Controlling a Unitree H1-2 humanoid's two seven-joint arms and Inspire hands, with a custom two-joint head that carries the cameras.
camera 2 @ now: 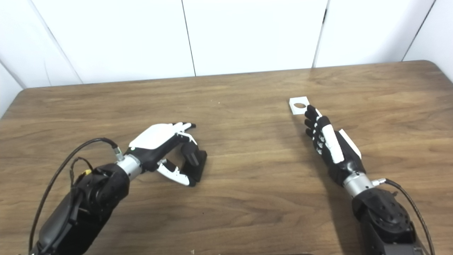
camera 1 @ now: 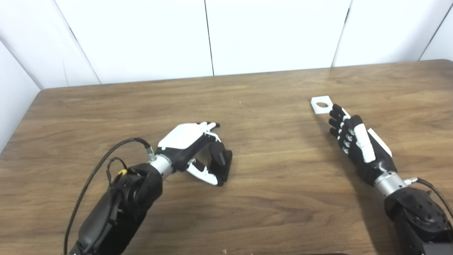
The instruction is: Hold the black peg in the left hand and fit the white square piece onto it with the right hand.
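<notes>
The black peg (camera 1: 223,160) stands on the wooden table (camera 1: 269,184) left of centre. My left hand (camera 1: 191,148) is wrapped around it: the fingers curl over its top and far side, and the thumb reaches its base from the near side. The peg still rests on the table. The white square piece (camera 1: 321,104) with a round hole lies flat at the right rear. My right hand (camera 1: 357,141) is open, its fingers stretched out, with the tips just short of the piece's near edge. It holds nothing. Both show in the right eye view too, the peg (camera 2: 195,160) and the piece (camera 2: 299,105).
White wall panels (camera 1: 269,35) stand along the table's far edge. The table's left edge (camera 1: 21,120) runs near my left arm. A black cable (camera 1: 95,170) loops off the left wrist.
</notes>
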